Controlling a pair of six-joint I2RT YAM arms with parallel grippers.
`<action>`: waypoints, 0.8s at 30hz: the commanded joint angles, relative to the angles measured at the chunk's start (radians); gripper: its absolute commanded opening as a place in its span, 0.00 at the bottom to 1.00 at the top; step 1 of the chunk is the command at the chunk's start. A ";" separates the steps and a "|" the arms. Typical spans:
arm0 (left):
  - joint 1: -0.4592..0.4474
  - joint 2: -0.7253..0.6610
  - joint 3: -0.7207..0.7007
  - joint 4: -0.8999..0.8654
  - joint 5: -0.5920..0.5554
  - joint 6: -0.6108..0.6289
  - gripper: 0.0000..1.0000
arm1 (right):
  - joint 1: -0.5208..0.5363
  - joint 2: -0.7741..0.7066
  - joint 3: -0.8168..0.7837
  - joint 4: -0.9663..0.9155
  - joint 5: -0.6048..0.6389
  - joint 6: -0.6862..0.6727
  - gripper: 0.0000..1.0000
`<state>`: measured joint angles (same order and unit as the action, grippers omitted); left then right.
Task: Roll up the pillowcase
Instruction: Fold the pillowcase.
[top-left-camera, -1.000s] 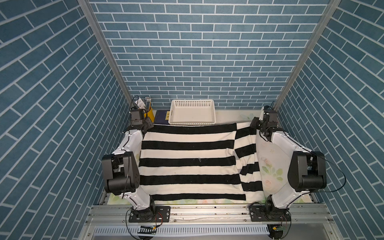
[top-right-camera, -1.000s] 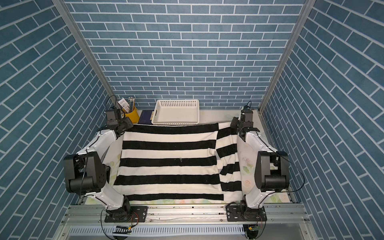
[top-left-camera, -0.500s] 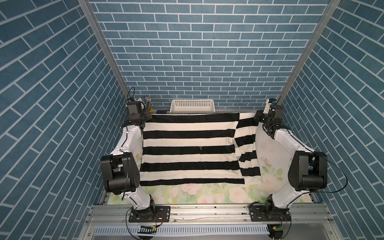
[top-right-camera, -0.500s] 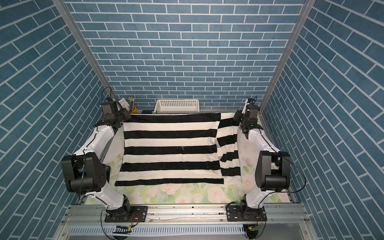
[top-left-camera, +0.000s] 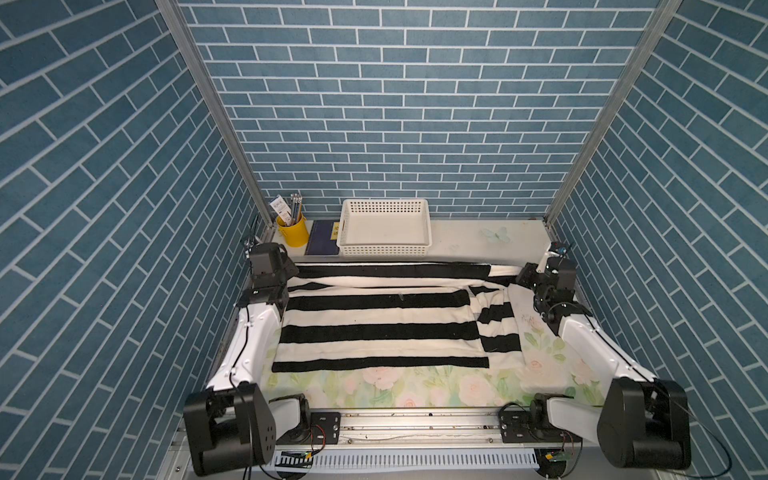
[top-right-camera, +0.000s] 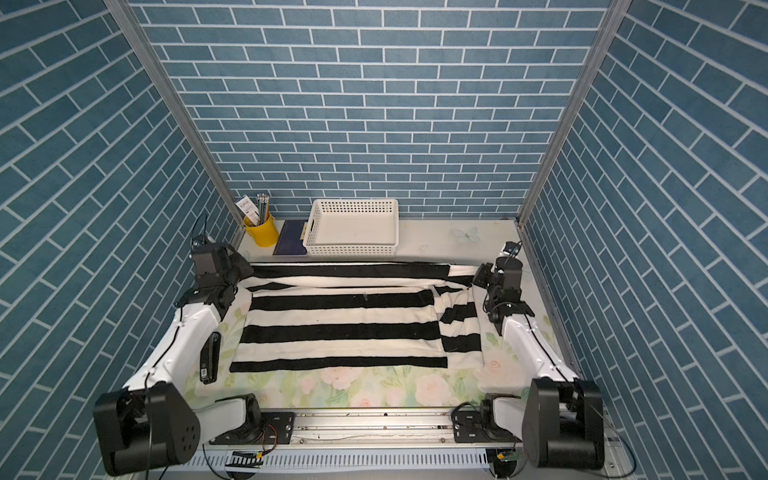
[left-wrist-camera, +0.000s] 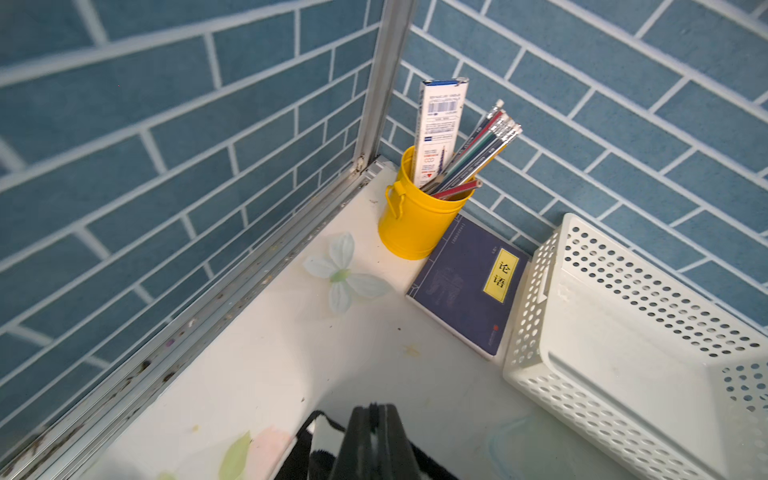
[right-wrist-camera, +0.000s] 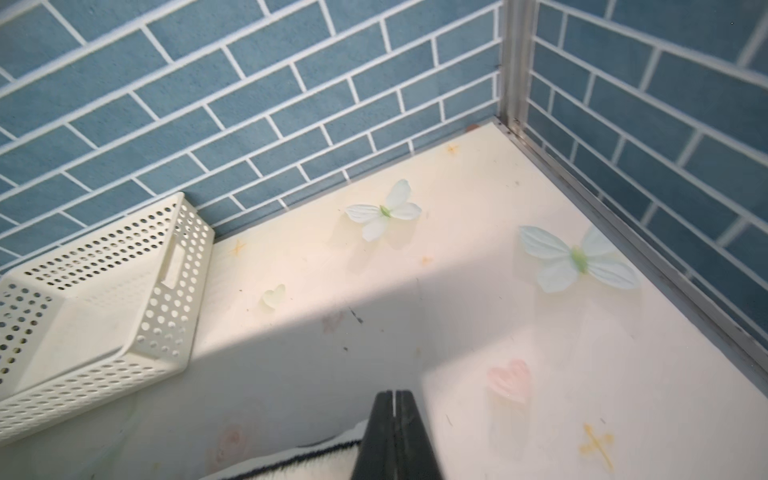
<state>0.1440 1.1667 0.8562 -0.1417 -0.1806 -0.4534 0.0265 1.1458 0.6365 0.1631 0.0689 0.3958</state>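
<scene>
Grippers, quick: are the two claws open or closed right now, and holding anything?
Left gripper: closed on the pillowcase, at a far corner.
Right gripper: closed on the pillowcase's other far corner.

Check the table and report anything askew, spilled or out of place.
The pillowcase is uneven: toward the right gripper a bunched flap shows stripes out of line with the main panel. Its far edge sags, pinched between the left gripper and the right gripper. Nothing looks spilled or damaged.
</scene>
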 joint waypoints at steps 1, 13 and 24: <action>0.009 -0.082 -0.063 -0.065 -0.116 -0.056 0.00 | -0.008 -0.106 -0.073 -0.053 0.132 0.059 0.00; 0.008 -0.270 -0.238 -0.209 -0.219 -0.228 0.00 | -0.009 -0.404 -0.304 -0.213 0.198 0.210 0.00; 0.009 -0.326 -0.335 -0.256 -0.318 -0.327 0.00 | -0.009 -0.423 -0.385 -0.207 0.185 0.260 0.00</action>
<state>0.1387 0.8474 0.5430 -0.3931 -0.3630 -0.7479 0.0299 0.7338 0.2745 -0.0387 0.1619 0.6247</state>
